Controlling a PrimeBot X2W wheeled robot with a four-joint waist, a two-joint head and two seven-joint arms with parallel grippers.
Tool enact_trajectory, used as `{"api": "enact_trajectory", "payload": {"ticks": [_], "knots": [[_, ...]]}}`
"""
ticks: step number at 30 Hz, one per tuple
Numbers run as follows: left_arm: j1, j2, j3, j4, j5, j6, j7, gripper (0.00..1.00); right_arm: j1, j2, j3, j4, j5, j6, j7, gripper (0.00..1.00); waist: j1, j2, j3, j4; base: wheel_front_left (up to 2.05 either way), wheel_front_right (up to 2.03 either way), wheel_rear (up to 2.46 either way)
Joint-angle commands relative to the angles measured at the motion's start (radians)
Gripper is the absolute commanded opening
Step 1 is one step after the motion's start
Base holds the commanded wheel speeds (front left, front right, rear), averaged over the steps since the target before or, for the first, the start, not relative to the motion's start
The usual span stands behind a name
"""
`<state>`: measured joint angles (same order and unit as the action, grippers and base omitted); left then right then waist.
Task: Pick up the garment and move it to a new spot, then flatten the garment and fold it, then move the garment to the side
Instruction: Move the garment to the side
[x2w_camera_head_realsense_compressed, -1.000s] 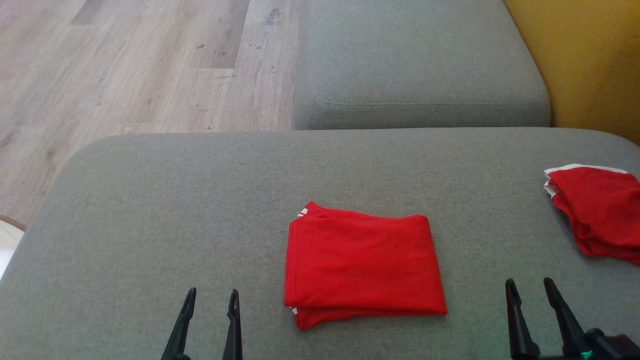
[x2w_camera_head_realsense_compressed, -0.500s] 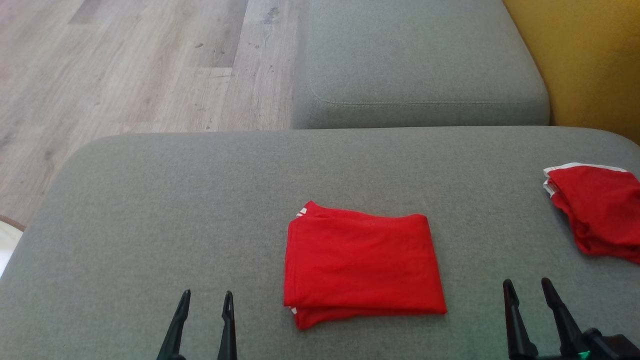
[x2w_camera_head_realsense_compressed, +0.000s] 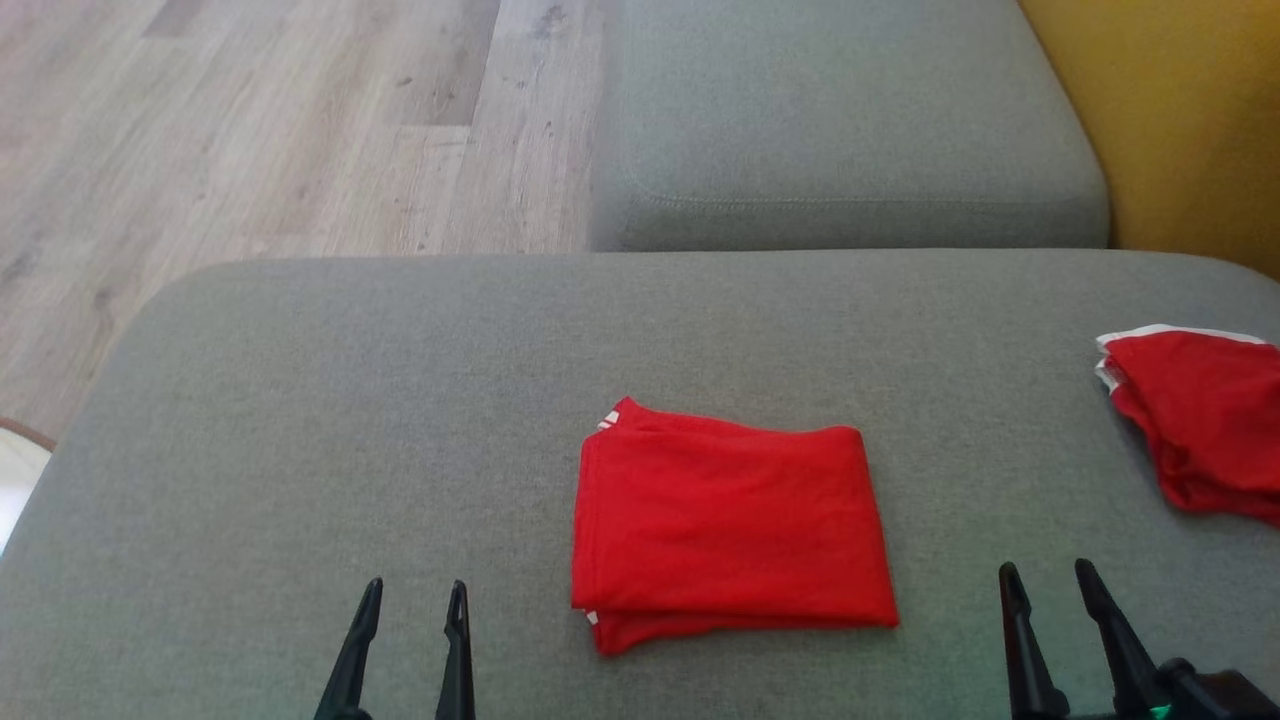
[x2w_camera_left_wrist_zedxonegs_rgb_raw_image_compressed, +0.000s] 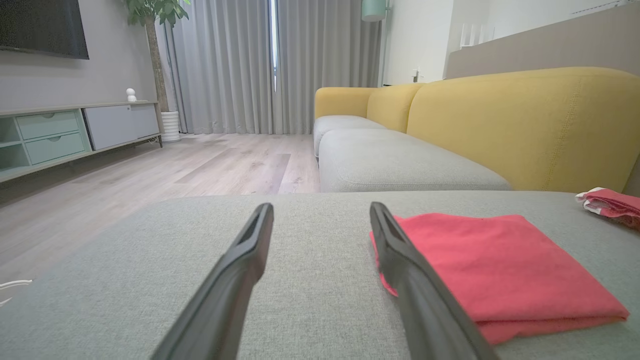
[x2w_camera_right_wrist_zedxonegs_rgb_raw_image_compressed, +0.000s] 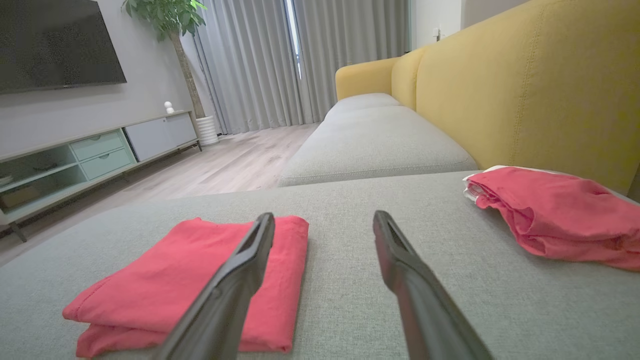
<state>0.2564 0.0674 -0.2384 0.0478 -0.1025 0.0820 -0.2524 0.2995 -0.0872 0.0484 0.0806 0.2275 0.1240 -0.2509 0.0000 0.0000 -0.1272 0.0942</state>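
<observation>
A red garment (x2w_camera_head_realsense_compressed: 730, 525) lies folded into a neat rectangle on the grey cushion (x2w_camera_head_realsense_compressed: 350, 420), with white trim at its left corners. It also lies to the right in the left wrist view (x2w_camera_left_wrist_zedxonegs_rgb_raw_image_compressed: 500, 270) and to the left in the right wrist view (x2w_camera_right_wrist_zedxonegs_rgb_raw_image_compressed: 200, 285). My left gripper (x2w_camera_head_realsense_compressed: 415, 595) is open at the lower left, a short way left of the garment, nothing between its fingers (x2w_camera_left_wrist_zedxonegs_rgb_raw_image_compressed: 240, 270). My right gripper (x2w_camera_head_realsense_compressed: 1045, 580) is open at the lower right, right of the garment, fingers (x2w_camera_right_wrist_zedxonegs_rgb_raw_image_compressed: 400, 265) empty.
A second red garment (x2w_camera_head_realsense_compressed: 1195, 420) with white trim lies bunched at the cushion's right edge, seen again in the right wrist view (x2w_camera_right_wrist_zedxonegs_rgb_raw_image_compressed: 555, 220). Another grey seat cushion (x2w_camera_head_realsense_compressed: 840, 120) lies beyond, with a yellow backrest (x2w_camera_head_realsense_compressed: 1180, 120) at right. Wooden floor (x2w_camera_head_realsense_compressed: 250, 130) lies to the left.
The whole picture has shifted slightly, so the camera moved. Both grippers have hardly moved. The folded garment has not moved.
</observation>
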Motion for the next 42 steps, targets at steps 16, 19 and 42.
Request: {"api": "enact_trajectory", "payload": {"ticks": [16, 19, 42], "knots": [[-0.074, -0.016, 0.011, -0.021, 0.018, -0.027, -0.009, 1.0, -0.278, -0.072, 0.174, 0.259, 0.164, 0.007, 0.137, 1.0, 0.0, 0.0, 0.129, 0.011, 0.0, 0.0, 0.0], [-0.09, -0.017, 0.003, -0.019, 0.021, -0.031, -0.009, 1.0, -0.341, -0.079, 0.199, 0.304, 0.267, 0.007, 0.247, 1.0, 0.0, 0.0, 0.153, 0.016, 0.0, 0.0, 0.0], [-0.157, -0.017, -0.023, -0.021, -0.003, -0.018, -0.009, 1.0, -0.57, -0.189, 0.282, 0.354, 0.69, 0.007, 0.42, 0.0, 0.0, 0.0, 0.263, -0.002, 0.0, 0.0, 0.0]]}}
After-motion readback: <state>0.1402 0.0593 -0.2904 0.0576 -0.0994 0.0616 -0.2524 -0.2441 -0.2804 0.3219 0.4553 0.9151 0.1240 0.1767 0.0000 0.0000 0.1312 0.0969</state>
